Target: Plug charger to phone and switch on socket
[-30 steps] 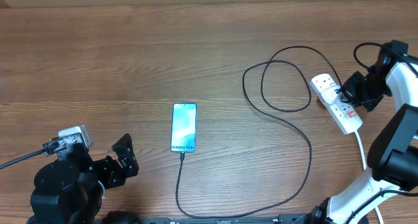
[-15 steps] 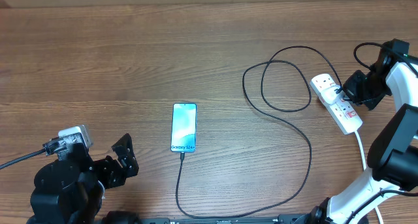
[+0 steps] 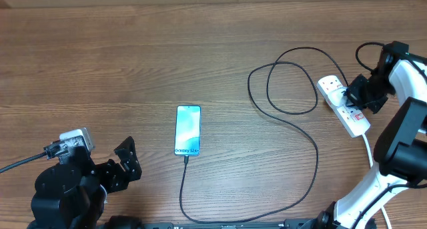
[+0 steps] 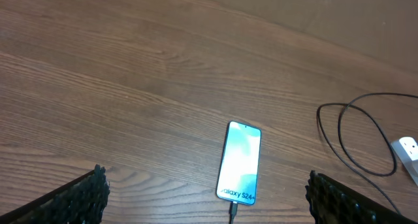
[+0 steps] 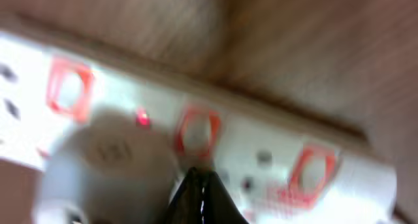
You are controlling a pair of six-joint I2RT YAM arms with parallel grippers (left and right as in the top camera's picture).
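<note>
Pressing the switch is judged the step in hand. The socket [image 3: 345,107] lies at 3 o'clock on the tabletop [image 3: 100,55], its long axis running from 11 to 5 o'clock overhead. The right end effector [image 5: 198,188] is clenched with nothing grasped. Its tip is just beside a red switch [image 5: 196,134] at 12 o'clock in the wrist view, though contact cannot be told. The phone [image 3: 187,131] is seen near centre, with the charger [image 3: 182,185] reaching its 6 o'clock edge. The left end effector [image 3: 129,161], released, is placed at 8 o'clock, well apart.
</note>
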